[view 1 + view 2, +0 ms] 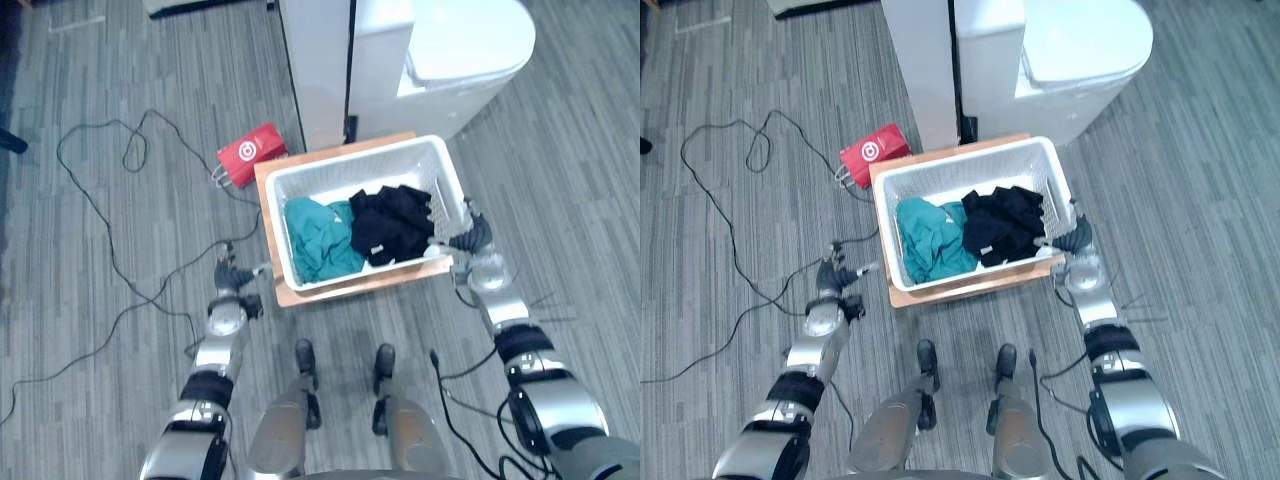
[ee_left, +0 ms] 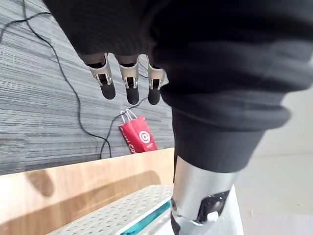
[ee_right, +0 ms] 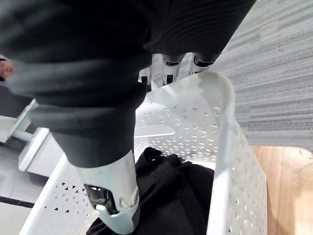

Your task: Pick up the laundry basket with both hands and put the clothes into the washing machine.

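Observation:
A white perforated laundry basket (image 1: 350, 165) sits on a low wooden platform (image 1: 350, 288) on the floor. Inside it, a teal garment (image 1: 318, 238) lies on the left and a black garment (image 1: 392, 222) on the right. My right hand (image 1: 470, 238) is at the basket's right rim (image 3: 220, 127). Its straight fingers (image 3: 168, 68) are against the rim and its thumb hangs inside over the black garment (image 3: 176, 191). My left hand (image 1: 232, 275) hovers open above the floor, just left of the platform (image 2: 73, 181) and apart from the basket. The white washing machine (image 1: 460, 50) stands right behind the basket.
A red paper bag (image 1: 250, 153) lies on the floor at the platform's far left corner, also in the left wrist view (image 2: 139, 138). A tall white panel (image 1: 315, 60) stands beside the washing machine. Grey plank floor surrounds the platform.

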